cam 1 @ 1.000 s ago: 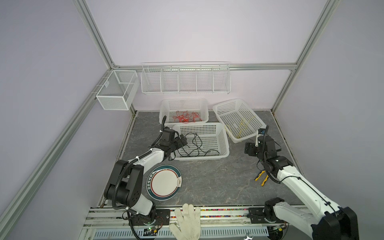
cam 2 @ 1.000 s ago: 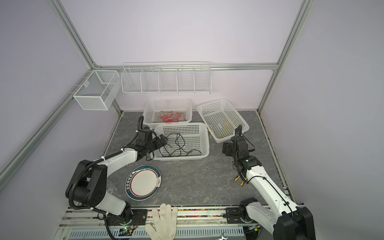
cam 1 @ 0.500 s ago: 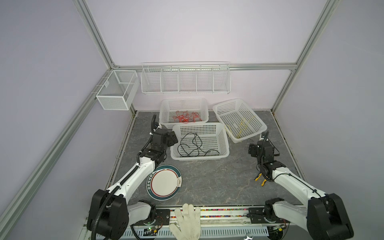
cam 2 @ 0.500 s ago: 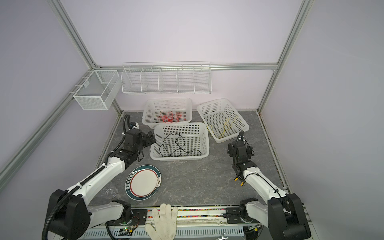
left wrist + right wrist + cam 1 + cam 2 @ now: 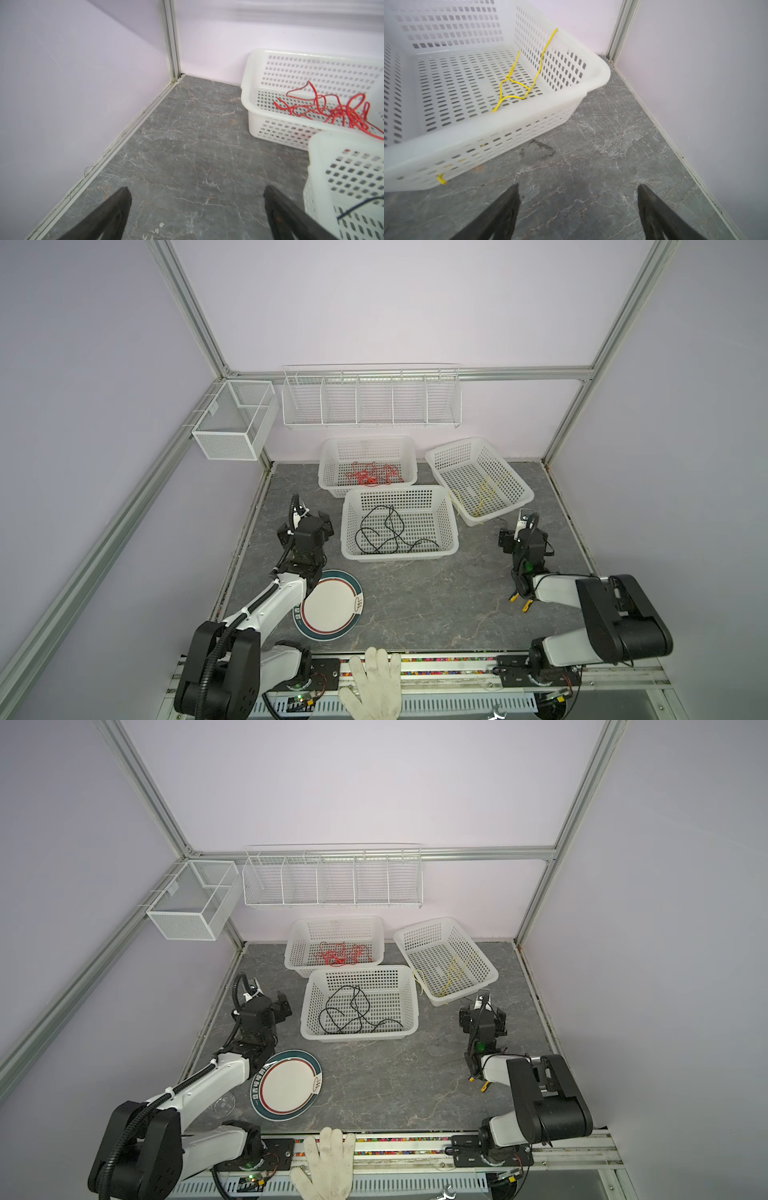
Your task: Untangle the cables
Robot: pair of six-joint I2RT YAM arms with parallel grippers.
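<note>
Cables (image 5: 338, 957) were found apart in three white baskets. The red cable (image 5: 372, 476) was bunched in the far basket (image 5: 332, 472), the black cable (image 5: 392, 526) looped in the near basket (image 5: 451, 522), the yellow cable (image 5: 482, 497) in the right basket (image 5: 498, 512), one end seemingly poking outside. The left gripper (image 5: 195, 193) and right gripper (image 5: 578, 189) were held wide open, empty, over the grey table (image 5: 415, 593).

Red cable (image 5: 340, 111) lies tangled in white basket (image 5: 248, 99)
</note>
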